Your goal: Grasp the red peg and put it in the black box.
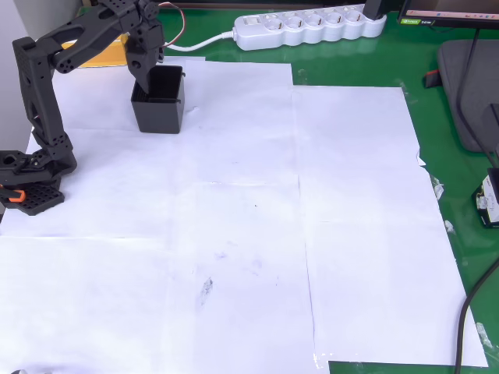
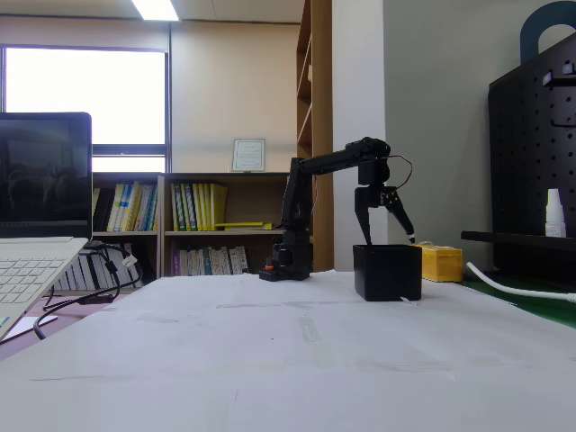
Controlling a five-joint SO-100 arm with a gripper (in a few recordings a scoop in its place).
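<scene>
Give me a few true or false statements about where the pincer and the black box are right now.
1. The pincer hangs right over the black box. True.
2. The black box lies tipped on its side. False: it stands upright on the white paper.
3. The pincer's fingers are spread apart. True, going by the fixed view.
4. The yellow box sits inside the black box. False: it stands behind it.

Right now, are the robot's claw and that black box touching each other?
Cannot tell. In the fixed view the gripper, fingers spread, reaches the rim of the black box, with no clear gap or contact. The overhead view overlaps them too.
</scene>
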